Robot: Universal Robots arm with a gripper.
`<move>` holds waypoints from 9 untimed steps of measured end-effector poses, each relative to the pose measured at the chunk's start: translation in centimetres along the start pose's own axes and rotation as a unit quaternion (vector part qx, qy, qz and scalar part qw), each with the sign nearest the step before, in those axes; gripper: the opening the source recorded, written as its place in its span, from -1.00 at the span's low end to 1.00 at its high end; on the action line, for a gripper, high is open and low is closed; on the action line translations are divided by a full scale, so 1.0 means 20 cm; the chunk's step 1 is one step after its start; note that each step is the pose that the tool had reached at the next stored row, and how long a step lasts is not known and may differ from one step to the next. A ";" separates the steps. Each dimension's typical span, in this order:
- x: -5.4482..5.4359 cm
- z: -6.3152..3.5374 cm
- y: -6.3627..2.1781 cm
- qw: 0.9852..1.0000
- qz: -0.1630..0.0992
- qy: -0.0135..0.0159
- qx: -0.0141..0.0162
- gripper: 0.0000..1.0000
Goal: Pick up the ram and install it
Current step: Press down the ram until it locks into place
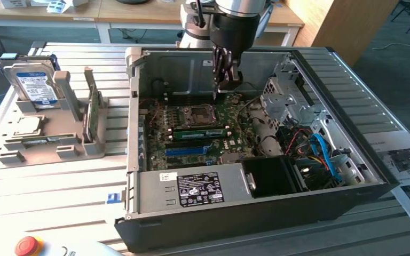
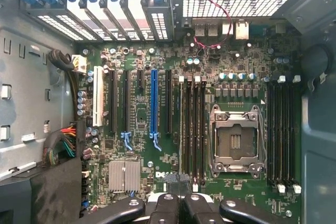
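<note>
I see a green motherboard [image 2: 142,114] carrying one blue slot [image 2: 154,103], one white slot [image 2: 98,96] and black slots beside them. The case [image 1: 190,221] is black outside, grey metal within. My pincer [image 1: 228,80] is black. A red wire [image 2: 223,17] loops near the grille. On the grey rack [image 1: 48,144] stands a silver drive [image 1: 30,80] with a blue label. The desk [image 1: 48,197] is pale grey, ribbed. A red button [image 1: 27,245] sits at its edge.
</note>
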State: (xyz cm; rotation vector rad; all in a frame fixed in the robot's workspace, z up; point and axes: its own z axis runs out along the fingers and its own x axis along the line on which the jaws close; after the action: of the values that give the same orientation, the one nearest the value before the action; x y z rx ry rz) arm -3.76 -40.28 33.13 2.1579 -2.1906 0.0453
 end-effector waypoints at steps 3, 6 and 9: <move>0.00 0.000 0.000 1.000 0.000 0.000 0.000 -0.80; 0.00 0.016 0.000 1.000 0.000 0.000 0.001 -0.80; 0.00 0.039 -0.001 1.000 0.000 0.000 0.001 -0.80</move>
State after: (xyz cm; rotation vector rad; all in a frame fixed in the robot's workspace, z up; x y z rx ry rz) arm -3.76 -40.28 32.34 2.1589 -2.1919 0.0480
